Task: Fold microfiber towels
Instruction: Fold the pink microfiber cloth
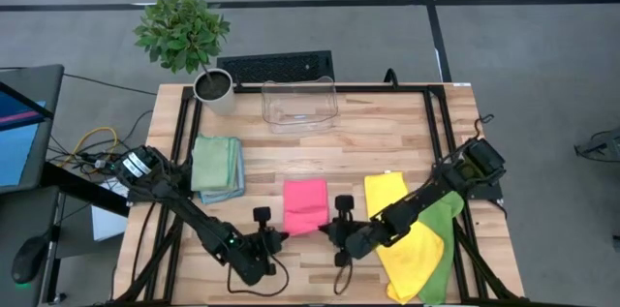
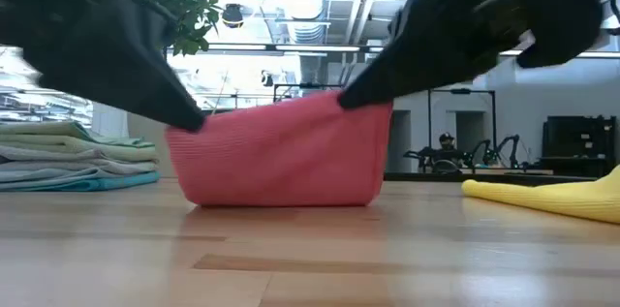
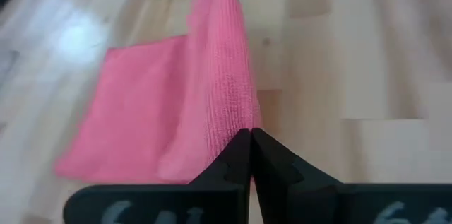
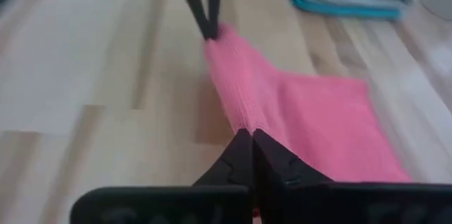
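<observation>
A pink microfiber towel [image 1: 305, 205] lies near the table's front middle, its far part flat on the wood and its near edge raised. My left gripper [image 1: 279, 239] is shut on the near left corner and my right gripper [image 1: 336, 232] on the near right corner. The low view shows the raised edge [image 2: 276, 104] strung between the two grippers. A yellow towel [image 1: 402, 234] lies to the right on a lime green one [image 1: 448, 220]. Folded towels [image 1: 218, 167] are stacked at the left. My left gripper pinches the pink towel's near left corner [image 3: 244, 121] between its two shut fingers, slanting down from the near left. The corner is off the table and the edge runs almost straight to the other gripper. One layer or several, I cannot tell. My right gripper pinches the near right corner [image 4: 244, 121] between its two shut fingers, slanting down from the near right. This corner is lifted clear, a little higher than the left one in the low view. The cloth falls away behind it onto the table [image 4: 332, 118].
A clear plastic bin [image 1: 300, 104] stands at the far middle of the table. A potted plant [image 1: 213, 89] stands at the far left. Bare wood [image 1: 320, 152] lies between the bin and the pink towel.
</observation>
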